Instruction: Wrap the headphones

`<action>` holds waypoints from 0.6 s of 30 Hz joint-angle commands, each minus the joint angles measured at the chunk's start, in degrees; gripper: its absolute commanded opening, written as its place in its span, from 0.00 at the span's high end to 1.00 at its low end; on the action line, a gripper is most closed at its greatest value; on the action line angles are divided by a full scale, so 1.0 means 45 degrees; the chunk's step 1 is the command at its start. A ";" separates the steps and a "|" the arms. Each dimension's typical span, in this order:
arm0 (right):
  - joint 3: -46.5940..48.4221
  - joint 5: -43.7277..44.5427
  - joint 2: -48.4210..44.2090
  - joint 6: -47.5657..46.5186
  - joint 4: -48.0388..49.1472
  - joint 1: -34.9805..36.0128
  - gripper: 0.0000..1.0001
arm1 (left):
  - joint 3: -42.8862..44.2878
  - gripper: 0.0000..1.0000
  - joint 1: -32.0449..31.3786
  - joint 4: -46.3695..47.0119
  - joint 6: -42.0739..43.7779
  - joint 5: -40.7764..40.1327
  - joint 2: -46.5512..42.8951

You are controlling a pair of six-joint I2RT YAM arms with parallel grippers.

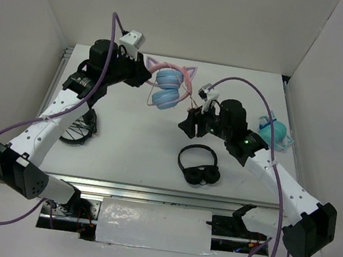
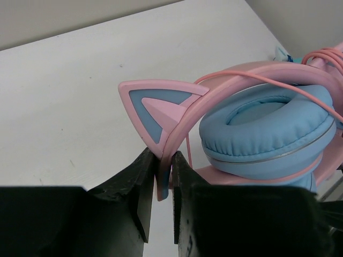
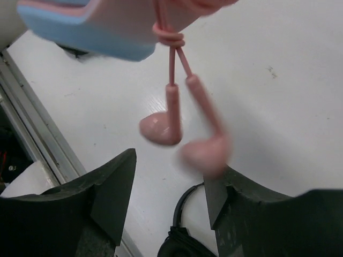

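Clad in white shell along the long links of the left arm [image 1: 43, 125] and right arm [image 1: 297, 198]. Capped at the near ends with black, round-cornered base blocks [image 1: 17, 170]. Built up toward the wrists from bulky black housings, with a green light [image 1: 245, 140] lit on the right one. Trailed by purple cables [image 1: 111, 42] in loose loops, each run up to a small white camera [image 1: 133, 39] at the wrist. Tipped on the left gripper [image 2: 163, 203] with matte black fingers [image 2: 140, 195], wedge-shaped, flat on the inner faces, grainy outside. Same black wedges on the right gripper [image 3: 169, 193].
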 commanded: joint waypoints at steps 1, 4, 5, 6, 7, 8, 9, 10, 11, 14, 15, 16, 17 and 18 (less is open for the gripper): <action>-0.0383 -0.0804 -0.1192 -0.0482 0.1393 -0.0032 0.39 | 0.0248 1.00 0.0154 0.1964 -0.0697 0.1021 -0.0627; -0.0891 -0.0610 -0.2031 -0.0462 0.1356 -0.0013 0.31 | 0.0345 1.00 0.0193 0.1847 -0.0561 0.1062 -0.0568; -0.0970 -0.0473 -0.2246 -0.0423 0.1297 -0.0051 0.29 | 0.0384 1.00 0.0213 0.1808 -0.0522 0.1042 -0.0568; -0.0971 -0.0317 -0.2674 -0.0481 0.1181 -0.0032 0.24 | 0.0385 1.00 0.0194 0.1769 -0.0424 0.1042 -0.0568; -0.0990 -0.0142 -0.2871 -0.0404 0.0967 -0.0032 0.22 | 0.0443 1.00 0.0232 0.1710 -0.0404 0.1042 -0.0568; -0.0913 0.0053 -0.3183 -0.0365 0.0829 -0.0013 0.16 | 0.0405 1.00 0.0232 0.1671 -0.0385 0.1061 -0.0606; -0.0796 0.0345 -0.3340 -0.0364 0.0654 -0.0051 0.10 | 0.0404 1.00 0.0213 0.1690 -0.0326 0.1042 -0.0626; -0.0486 0.0542 -0.3458 -0.0325 0.0285 -0.0052 0.08 | 0.0404 1.00 0.0213 0.1652 -0.0345 0.0965 -0.0646; -0.0289 0.0640 -0.3633 -0.0248 0.0107 -0.0129 0.05 | 0.0404 1.00 0.0213 0.1555 -0.0307 0.0848 -0.0685; 0.0414 0.0700 -0.3616 0.0142 -0.0518 -0.0285 0.03 | 0.0171 1.00 0.0213 0.1573 -0.0171 0.0730 -0.0763; 0.0571 0.0603 -0.3538 0.0240 -0.0558 -0.0286 0.00 | 0.0189 1.00 0.0194 0.1496 -0.0112 0.0768 -0.0763; 0.0843 0.0506 -0.3441 0.0396 -0.0559 -0.0421 0.00 | 0.0190 1.00 0.0174 0.1456 -0.0053 0.0807 -0.0724; 0.1000 0.0408 -0.3208 0.0572 -0.0539 -0.0481 0.00 | 0.0209 1.00 0.0155 0.1359 -0.0014 0.0808 -0.0724; 0.1137 0.0252 -0.3051 0.0767 -0.0404 -0.0597 0.00 | 0.0228 1.00 0.0096 0.1242 0.0161 0.0827 -0.0685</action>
